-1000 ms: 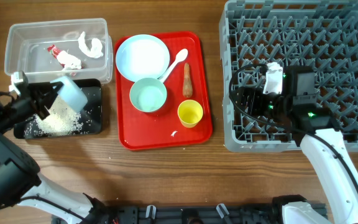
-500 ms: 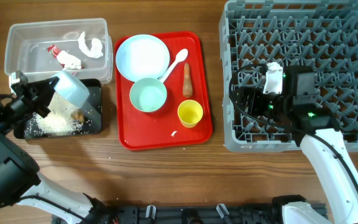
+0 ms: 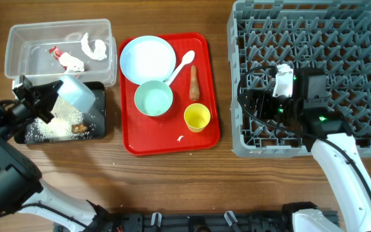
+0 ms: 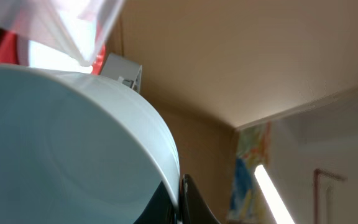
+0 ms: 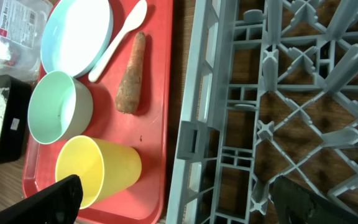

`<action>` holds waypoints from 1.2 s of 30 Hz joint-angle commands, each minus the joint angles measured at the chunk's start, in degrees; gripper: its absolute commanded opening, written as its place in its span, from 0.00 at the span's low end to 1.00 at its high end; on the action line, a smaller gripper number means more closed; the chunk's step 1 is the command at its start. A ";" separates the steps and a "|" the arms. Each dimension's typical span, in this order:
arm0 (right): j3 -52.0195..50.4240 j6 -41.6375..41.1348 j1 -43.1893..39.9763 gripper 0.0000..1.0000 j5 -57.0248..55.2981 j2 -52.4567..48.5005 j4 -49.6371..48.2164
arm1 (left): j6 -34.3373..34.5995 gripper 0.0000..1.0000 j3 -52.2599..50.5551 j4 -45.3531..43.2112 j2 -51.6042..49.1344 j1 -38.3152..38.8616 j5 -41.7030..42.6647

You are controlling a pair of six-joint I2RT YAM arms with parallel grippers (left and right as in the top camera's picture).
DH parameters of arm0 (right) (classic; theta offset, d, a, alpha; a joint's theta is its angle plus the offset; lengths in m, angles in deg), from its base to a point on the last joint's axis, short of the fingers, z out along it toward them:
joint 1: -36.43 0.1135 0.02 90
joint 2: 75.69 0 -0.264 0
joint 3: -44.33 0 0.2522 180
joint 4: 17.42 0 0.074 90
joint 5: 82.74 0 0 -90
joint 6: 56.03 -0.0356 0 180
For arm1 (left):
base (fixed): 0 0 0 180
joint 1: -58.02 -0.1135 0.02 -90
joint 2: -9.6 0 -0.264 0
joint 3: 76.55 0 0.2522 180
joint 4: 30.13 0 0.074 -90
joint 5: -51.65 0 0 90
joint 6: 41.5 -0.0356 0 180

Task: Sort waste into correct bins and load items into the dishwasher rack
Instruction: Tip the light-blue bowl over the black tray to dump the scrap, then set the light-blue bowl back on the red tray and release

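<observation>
While the left gripper (image 3: 47, 102) clamps a tilted bowl (image 3: 76, 92) over the near-left black tray (image 3: 96, 96), rice (image 3: 53, 129) and a brown lump (image 3: 78, 128) lie in that tray. Behind it, the clear tub (image 3: 18, 48) holds a wrapper (image 3: 57, 53) and crumpled paper (image 3: 95, 47). On the red tray (image 3: 166, 143) at centre sit a plate (image 3: 147, 58), second bowl (image 3: 153, 98), spoon (image 3: 182, 64), carrot stick (image 3: 194, 82) and yellow cup (image 3: 197, 117). At right, the right gripper (image 3: 256, 106) hangs over the rack (image 3: 340, 38), fingers apart and empty.

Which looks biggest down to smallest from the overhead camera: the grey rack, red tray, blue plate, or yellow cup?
1. grey rack, by far the biggest
2. red tray
3. blue plate
4. yellow cup, the smallest
</observation>
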 commanded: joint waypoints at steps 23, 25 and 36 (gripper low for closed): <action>1.11 -1.51 -0.11 0.99 1.11 -0.55 -0.59 | 19.87 0.04 -7.54 -10.23 26.88 56.24 -79.25; 1.11 -1.49 -0.11 0.99 1.11 -0.55 -0.59 | 22.58 0.04 -9.97 -12.79 26.88 59.43 -80.13; 1.11 -1.49 -0.11 0.99 1.09 -0.59 -0.61 | 30.47 0.22 -19.43 -26.53 26.86 69.75 -81.48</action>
